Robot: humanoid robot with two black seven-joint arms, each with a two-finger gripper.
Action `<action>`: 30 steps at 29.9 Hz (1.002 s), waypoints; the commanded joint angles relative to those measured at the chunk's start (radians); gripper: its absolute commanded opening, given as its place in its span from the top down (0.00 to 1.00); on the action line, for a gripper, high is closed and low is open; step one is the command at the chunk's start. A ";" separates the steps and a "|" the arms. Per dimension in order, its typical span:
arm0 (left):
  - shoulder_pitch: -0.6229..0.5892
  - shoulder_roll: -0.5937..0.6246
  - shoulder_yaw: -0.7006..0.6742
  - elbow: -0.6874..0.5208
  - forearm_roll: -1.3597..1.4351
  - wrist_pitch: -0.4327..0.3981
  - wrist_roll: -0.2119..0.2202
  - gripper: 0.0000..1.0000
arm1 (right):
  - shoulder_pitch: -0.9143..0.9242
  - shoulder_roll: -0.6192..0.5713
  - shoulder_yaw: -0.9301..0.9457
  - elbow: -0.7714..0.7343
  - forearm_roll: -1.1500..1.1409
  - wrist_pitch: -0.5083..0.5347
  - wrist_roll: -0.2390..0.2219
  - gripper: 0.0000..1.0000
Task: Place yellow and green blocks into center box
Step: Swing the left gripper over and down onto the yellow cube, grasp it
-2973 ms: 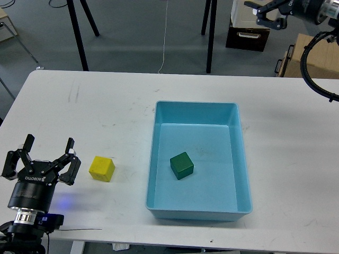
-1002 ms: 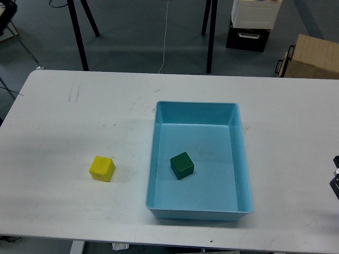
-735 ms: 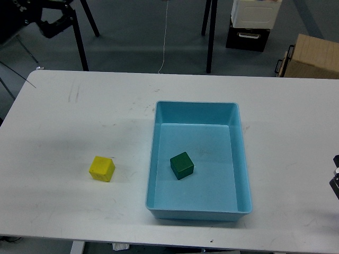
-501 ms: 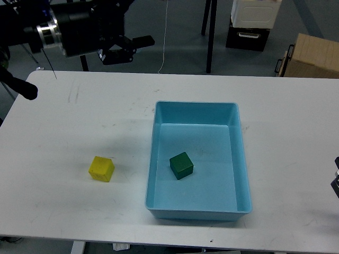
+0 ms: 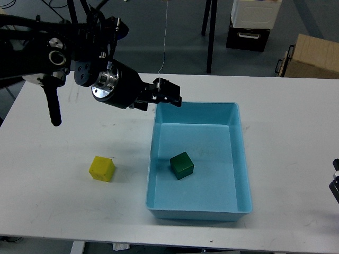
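The yellow block (image 5: 101, 169) lies on the white table, left of the light-blue tray (image 5: 212, 138). The dark green block (image 5: 181, 165) lies inside the tray, left of its middle. My left arm reaches in from the upper left. Its gripper (image 5: 166, 93) hangs over the tray's far left corner, open and empty, well away from the yellow block. Only a dark sliver of my right gripper (image 5: 335, 182) shows at the right edge, so its fingers cannot be told apart.
A brown wooden cabinet (image 5: 313, 55) and a black-and-white case (image 5: 254, 24) stand on the floor behind the table. Black stand legs (image 5: 211, 37) rise beyond the far edge. The table's front edge runs near the tray's front wall.
My left arm has swung in from the upper left, and its gripper now hangs over the tray's far left corner. Both blocks and the tray have not moved.
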 commanded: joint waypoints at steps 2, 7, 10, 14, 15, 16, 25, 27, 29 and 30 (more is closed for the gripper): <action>0.062 0.020 0.063 -0.002 0.088 0.000 -0.002 0.00 | 0.001 -0.002 -0.002 -0.035 0.000 0.000 0.000 0.00; 0.133 0.066 0.063 0.002 0.166 0.000 -0.005 0.00 | 0.003 -0.002 -0.005 -0.059 0.000 0.000 -0.002 0.00; 0.179 0.086 0.060 0.016 0.186 0.000 -0.005 0.00 | 0.005 -0.002 -0.007 -0.061 0.000 0.000 -0.002 0.00; 0.242 0.108 0.050 0.042 0.223 0.000 -0.005 0.00 | 0.005 -0.002 -0.008 -0.061 -0.001 0.000 -0.002 0.00; 0.254 0.114 0.049 0.044 0.233 0.000 -0.007 0.00 | 0.005 -0.002 -0.010 -0.061 -0.001 0.000 -0.002 0.00; 0.266 0.120 0.041 0.045 0.246 0.000 -0.007 0.00 | 0.005 -0.002 -0.010 -0.061 -0.001 0.000 -0.002 0.00; 0.381 0.135 -0.048 0.074 0.293 0.000 -0.008 0.00 | 0.003 -0.002 -0.010 -0.059 -0.001 0.000 -0.002 0.00; 0.397 0.132 -0.056 0.080 0.295 0.000 -0.007 0.00 | 0.005 -0.002 -0.010 -0.059 -0.001 0.000 -0.002 0.00; 0.400 0.131 -0.059 0.082 0.295 0.000 -0.007 0.00 | 0.003 -0.002 -0.010 -0.061 -0.001 0.000 -0.002 0.00; 0.401 0.129 -0.059 0.082 0.295 0.000 -0.008 0.00 | 0.003 -0.002 -0.010 -0.059 -0.001 0.000 -0.002 0.00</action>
